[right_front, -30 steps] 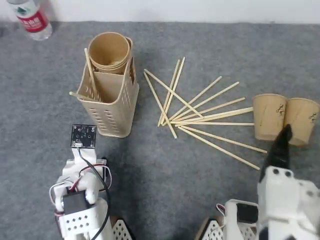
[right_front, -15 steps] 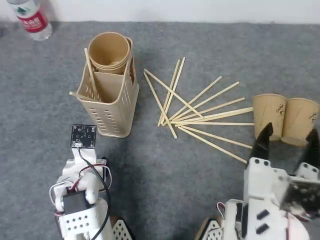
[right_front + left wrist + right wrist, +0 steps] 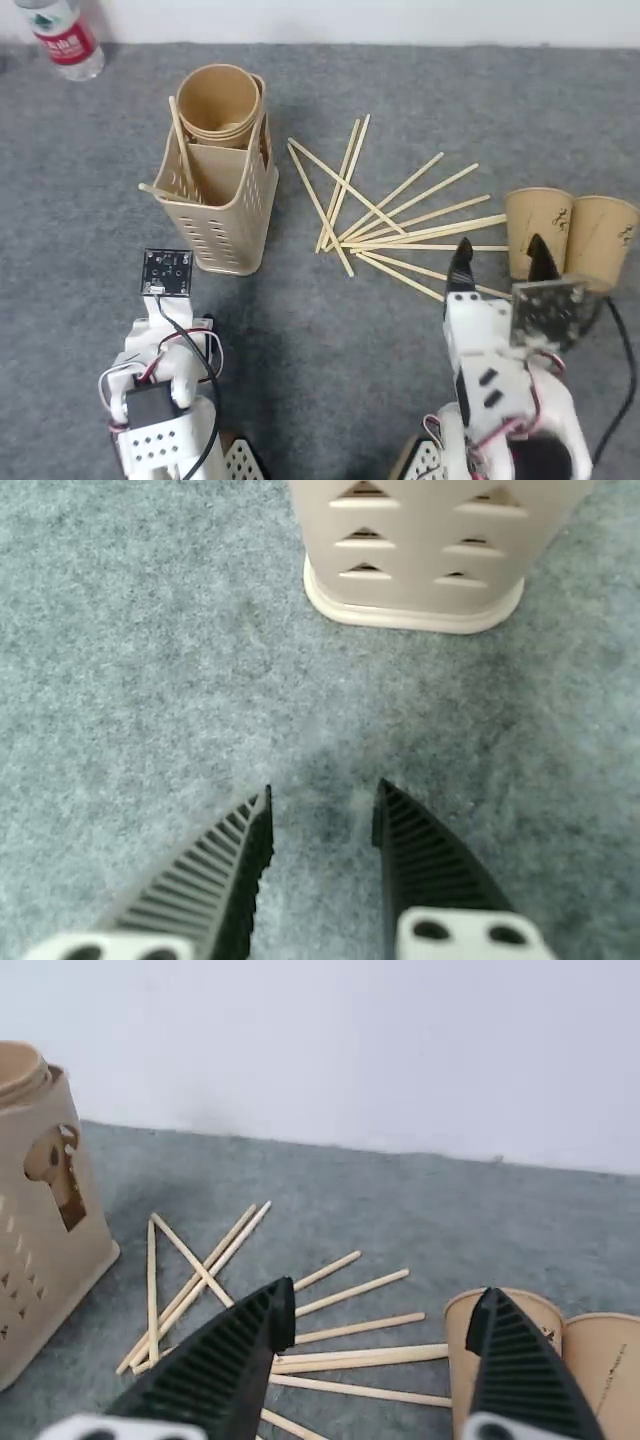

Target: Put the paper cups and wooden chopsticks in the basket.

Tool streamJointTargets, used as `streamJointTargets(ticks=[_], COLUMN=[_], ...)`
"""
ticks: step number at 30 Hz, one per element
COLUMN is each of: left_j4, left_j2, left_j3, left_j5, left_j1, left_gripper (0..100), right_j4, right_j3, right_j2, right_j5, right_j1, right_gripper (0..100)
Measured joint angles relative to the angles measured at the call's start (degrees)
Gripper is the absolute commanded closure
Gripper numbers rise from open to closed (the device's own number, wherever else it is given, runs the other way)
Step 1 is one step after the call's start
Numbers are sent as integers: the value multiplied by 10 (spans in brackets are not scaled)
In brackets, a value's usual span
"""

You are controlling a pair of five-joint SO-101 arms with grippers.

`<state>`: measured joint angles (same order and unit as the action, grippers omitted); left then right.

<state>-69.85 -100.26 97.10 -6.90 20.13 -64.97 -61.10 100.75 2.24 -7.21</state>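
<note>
Basket [image 3: 240, 215] part-filled; both grippers empty, with cups and chopsticks out on the mat [image 3: 330, 330].
High view: the basket holds nested cups [image 3: 218, 100] in the compartment away from the arms, and a few sticks [image 3: 181, 140] lean at its side. Loose chopsticks [image 3: 400, 215] fan out on the mat between the basket and two cups [image 3: 538, 232] lying side by side. The right gripper [image 3: 500, 262] is spread wide just beside the nearer cup, over the stick ends. A bottle [image 3: 62, 38] lies at the far corner. Left wrist view: the left gripper [image 3: 322, 798] hangs slightly parted over bare mat, near the basket's foot. Right wrist view: the right gripper [image 3: 385, 1310], jaws wide apart and holding nothing, faces the fan of chopsticks and the two cups.
</note>
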Motion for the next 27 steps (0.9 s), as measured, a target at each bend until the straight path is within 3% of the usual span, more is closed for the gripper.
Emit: streamJointTargets(ticks=[17,27], left_j4=[0,0], left_j2=[0,0], left_j3=[0,0], left_j5=[0,0], left_j1=[0,0], left_gripper=[844,844], right_j4=[93,93], right_j3=[-323,-329], right_j2=[25,26], right_j5=[3,3], right_j1=[52,56], right_gripper=[714,714])
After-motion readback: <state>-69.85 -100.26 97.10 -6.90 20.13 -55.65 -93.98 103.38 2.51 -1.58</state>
